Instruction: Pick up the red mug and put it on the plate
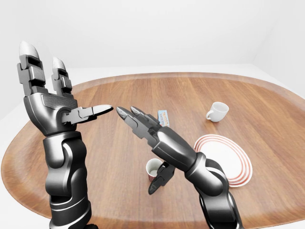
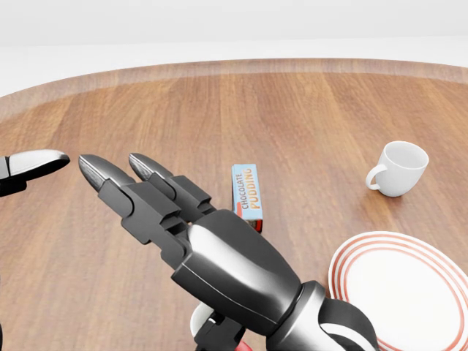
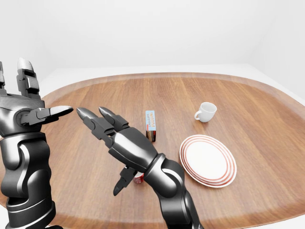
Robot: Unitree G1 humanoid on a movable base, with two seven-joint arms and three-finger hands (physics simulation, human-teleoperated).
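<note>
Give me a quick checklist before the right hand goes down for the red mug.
1. Small red mug upright, white inside showing: ok.
2. Right hand open, thumb down beside the mug: ok.
3. Fingers closed round the mug: not ok, hand is above it.
4. White plate with red rings bare: ok.
5. Chocolate pudding box and white cup off the plate: ok.
6. Left hand open, raised aside: ok.

On the surface (image 1: 119,143), in the left-eye view, the plate (image 1: 224,160) is placed right of the mug (image 1: 153,168); a cup (image 1: 218,111) is set above the plate, a pudding box (image 1: 163,117) above the mug.
</note>
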